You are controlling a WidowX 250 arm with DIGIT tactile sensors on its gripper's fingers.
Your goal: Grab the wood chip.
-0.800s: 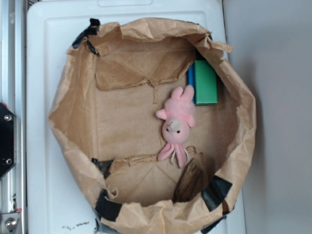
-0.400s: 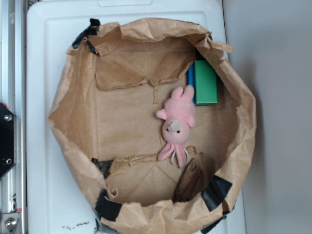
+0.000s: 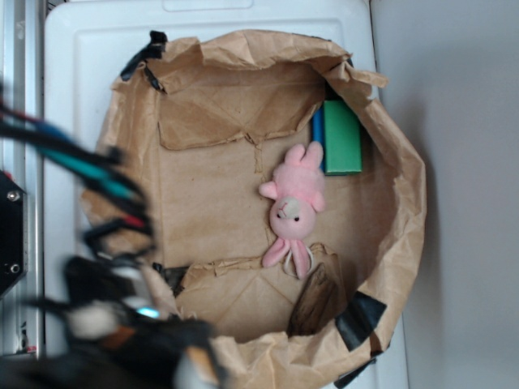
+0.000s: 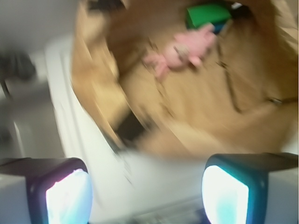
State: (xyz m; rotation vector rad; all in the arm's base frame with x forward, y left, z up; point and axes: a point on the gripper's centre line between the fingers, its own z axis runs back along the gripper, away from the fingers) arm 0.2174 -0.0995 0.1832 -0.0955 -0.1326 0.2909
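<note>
The wood chip (image 3: 315,300), dark brown and streaky, leans against the near inner wall of the brown paper bag (image 3: 122,162), just below the pink plush bunny (image 3: 293,204). My arm (image 3: 105,320) shows as a blur over the bag's lower left rim, well to the left of the chip. In the wrist view my gripper (image 4: 147,193) is open, with nothing between its pale fingertips (image 4: 67,198). It hangs over the white surface outside the bag. The bunny (image 4: 180,52) is far ahead in that view. I cannot make out the chip there because of blur.
A green block (image 3: 341,136) with a blue edge stands against the bag's far right wall and shows in the wrist view (image 4: 208,15). Black tape patches (image 3: 361,316) mark the rim. The bag sits on a white plastic lid (image 3: 73,81). A metal rail (image 3: 20,97) runs along the left.
My arm has swung into the exterior view from the lower left and now covers the bag's lower left rim. The chip, bunny and block have not moved.
</note>
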